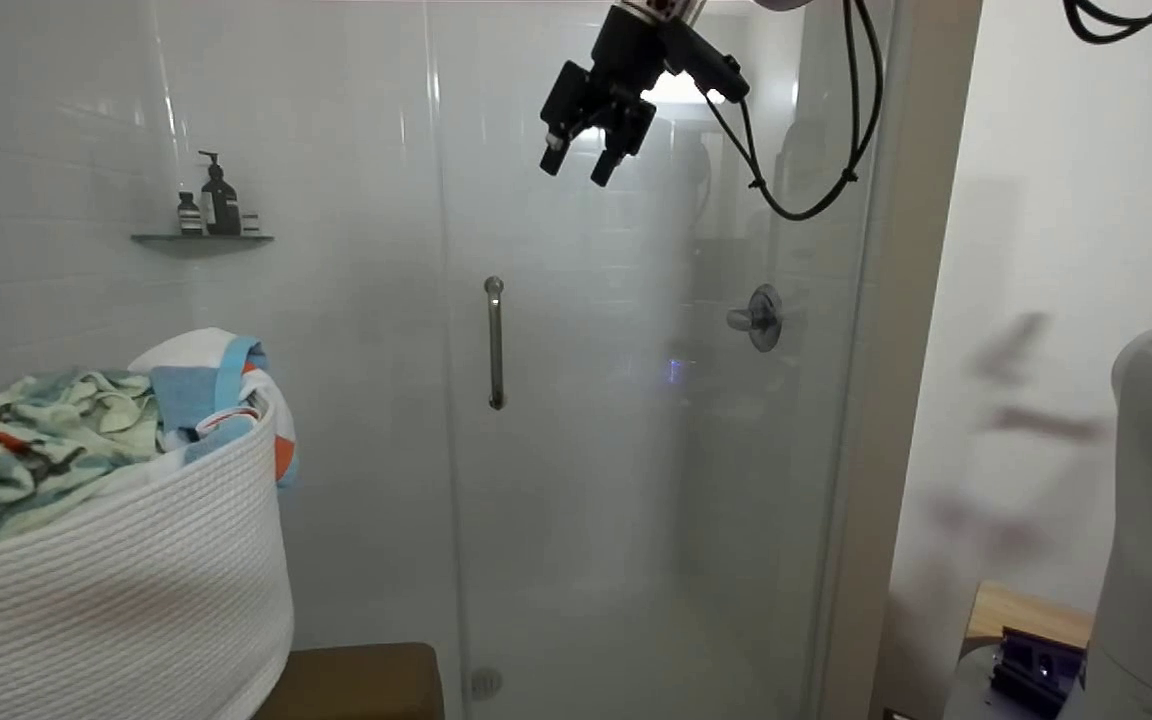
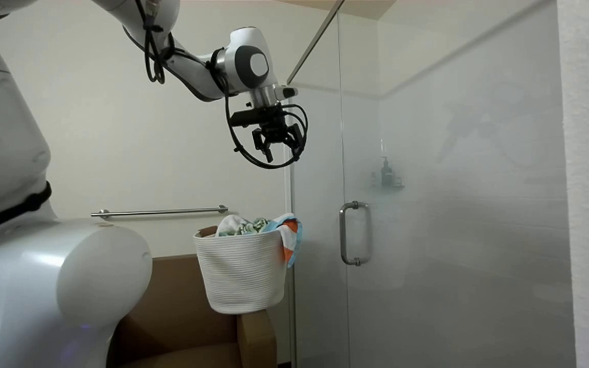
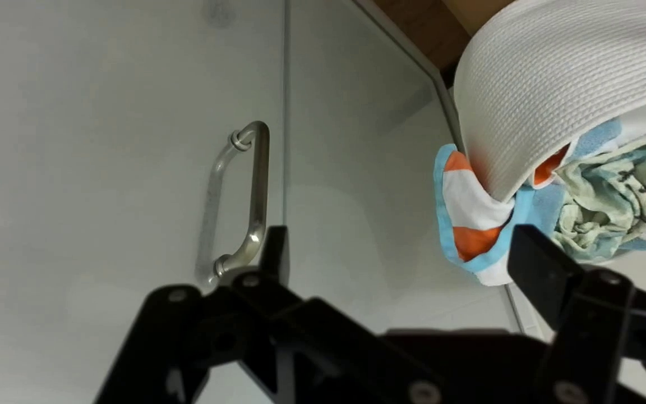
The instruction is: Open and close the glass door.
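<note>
While hanging high in front of the glass door, holds nothing in the gripper, with a wide gap between the fingers. Seems to have the door closed, judging by the straight seam along the plain glass panel beside it. Has the handle well below in both exterior views; in the wrist view, hides one end of it a little behind a finger, without apparent contact.

Could miss the bar by closing too soon, from too little reach downward and toward the glass. Could jam a fingertip into the door if lowered at the present tilt, given the narrow-looking space behind the bar. Could catch the towel draped over the basket by swinging too far to that side, and so topple it; cannot tell how firmly propped above the brown chair. Could hook the dangling cable on the handle if dropped low beside it.

After gripping, could lose hold of the smooth metal by pulling straight back instead of along an arc, most likely turning about the edge opposite the handle. On the way to opening, could rattle the glass through too hard a pull.
</note>
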You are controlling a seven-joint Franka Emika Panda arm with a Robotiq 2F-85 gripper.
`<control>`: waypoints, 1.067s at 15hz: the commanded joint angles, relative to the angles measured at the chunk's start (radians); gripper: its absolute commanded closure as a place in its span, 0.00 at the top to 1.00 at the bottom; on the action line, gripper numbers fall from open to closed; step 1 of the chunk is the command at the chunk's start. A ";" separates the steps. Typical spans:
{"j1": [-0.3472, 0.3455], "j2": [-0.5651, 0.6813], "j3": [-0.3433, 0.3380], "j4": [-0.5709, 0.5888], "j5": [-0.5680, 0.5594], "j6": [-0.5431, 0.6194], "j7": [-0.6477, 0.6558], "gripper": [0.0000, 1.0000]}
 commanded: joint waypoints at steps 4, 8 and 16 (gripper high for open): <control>-0.113 0.077 0.029 -0.032 0.146 -0.264 -0.096 1.00; -0.153 0.181 0.050 0.061 0.130 -0.513 -0.067 1.00; -0.183 0.283 0.099 0.276 0.067 -0.836 -0.021 1.00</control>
